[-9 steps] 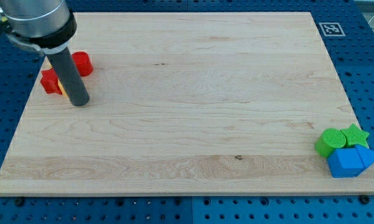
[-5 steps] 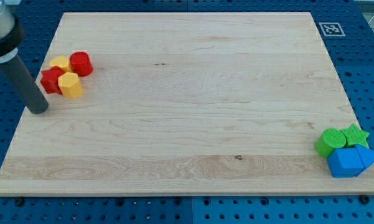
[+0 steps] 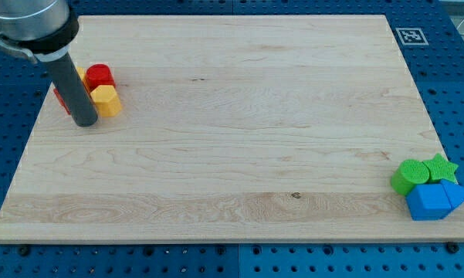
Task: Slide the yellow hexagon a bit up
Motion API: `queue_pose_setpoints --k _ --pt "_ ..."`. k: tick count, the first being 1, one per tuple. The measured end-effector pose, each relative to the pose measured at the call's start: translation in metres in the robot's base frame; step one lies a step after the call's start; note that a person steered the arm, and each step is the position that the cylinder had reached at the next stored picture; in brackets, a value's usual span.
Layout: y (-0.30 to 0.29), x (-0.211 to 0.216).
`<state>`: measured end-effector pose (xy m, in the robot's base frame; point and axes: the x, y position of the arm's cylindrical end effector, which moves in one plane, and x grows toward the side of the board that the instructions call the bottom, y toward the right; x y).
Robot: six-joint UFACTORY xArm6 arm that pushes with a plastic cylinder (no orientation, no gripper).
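My tip (image 3: pixel 86 121) down, rod upright.

Pale wooden bench (image 3: pixel 239 116) carries two clusters. View's upper left: yellow hexagon (image 3: pixel 106 100) and red cylinder (image 3: pixel 99 76) touching, red block (image 3: pixel 60 96) largely hidden. Lower right: green cylinder (image 3: pixel 408 177), green star (image 3: pixel 441 167), blue blocks (image 3: pixel 435 199).

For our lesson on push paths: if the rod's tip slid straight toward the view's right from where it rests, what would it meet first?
Probably the yellow hexagon: it sits just right of my tip, slightly higher, so contact might only graze its lower edge.
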<state>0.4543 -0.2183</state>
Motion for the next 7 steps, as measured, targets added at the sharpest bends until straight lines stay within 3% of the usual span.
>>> queue_pose_setpoints --k 2,7 --pt "0.023 0.006" --pt "0.011 -0.013"
